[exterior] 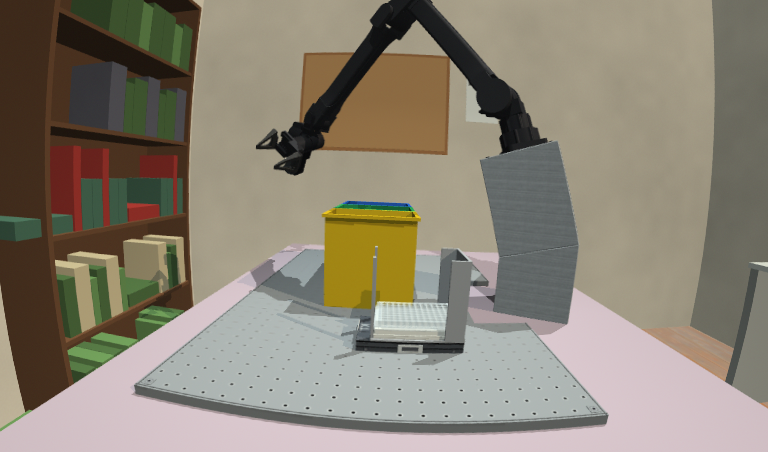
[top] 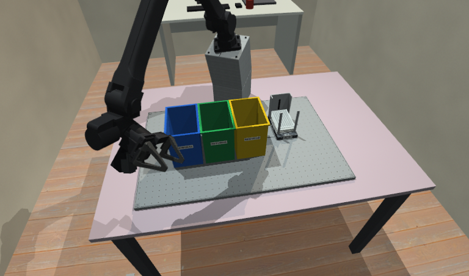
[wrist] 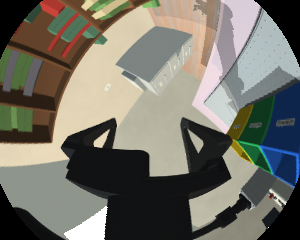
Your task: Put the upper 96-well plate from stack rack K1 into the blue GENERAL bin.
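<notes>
The stack rack K1 [top: 284, 115] stands on the grey breadboard, right of the yellow bin, and holds two white 96-well plates, one on the other. The upper plate [top: 283, 121] lies on top; it also shows in the exterior view [exterior: 408, 316]. The blue bin [top: 183, 135] is the leftmost of three upright bins in a row. My gripper [top: 165, 154] is open and empty. It hangs high in the air on the blue bin's side of the row, in front of it, far from the rack. It also shows in the exterior view [exterior: 272, 154] and in the wrist view [wrist: 149, 135].
The green bin [top: 217, 131] and yellow bin [top: 249, 127] stand between the blue bin and the rack. The arm's grey pedestal [top: 228, 71] stands behind the bins. The rack has thin upright posts [top: 297, 121] and a tall back wall [top: 280, 102].
</notes>
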